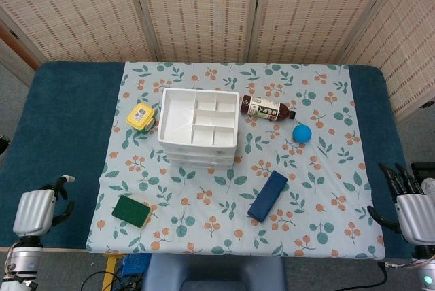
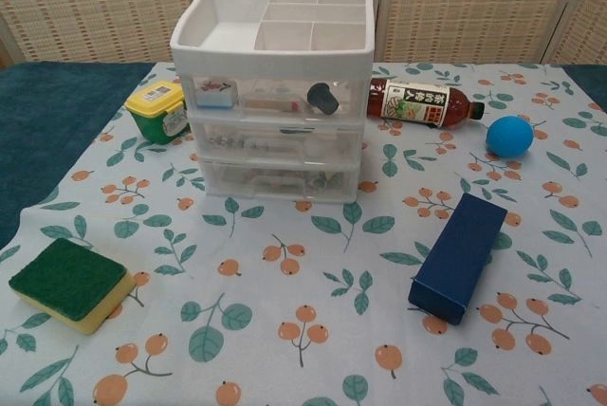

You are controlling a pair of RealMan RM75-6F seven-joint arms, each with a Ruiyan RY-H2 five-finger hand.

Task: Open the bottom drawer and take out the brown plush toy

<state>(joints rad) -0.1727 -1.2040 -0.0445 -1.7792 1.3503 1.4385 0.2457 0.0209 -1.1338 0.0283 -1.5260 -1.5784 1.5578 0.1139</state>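
The white drawer unit (image 1: pixel 198 126) stands on the patterned cloth, a divided tray on top and three clear drawers stacked below it (image 2: pixel 275 93). Its bottom drawer (image 2: pixel 277 180) is closed, and what lies inside shows only as a blur; I cannot make out a brown plush toy. My left hand (image 1: pixel 37 211) hovers off the table's near left corner, fingers apart and holding nothing. My right hand (image 1: pixel 411 209) is at the near right edge, fingers spread and empty. Both hands are far from the drawers, and the chest view shows neither.
A yellow-lidded box (image 2: pixel 159 110) sits left of the drawers. A tea bottle (image 2: pixel 422 103) lies to their right, with a blue ball (image 2: pixel 510 136) beyond it. A dark blue box (image 2: pixel 460 254) and a green-and-yellow sponge (image 2: pixel 72 283) lie on the near cloth.
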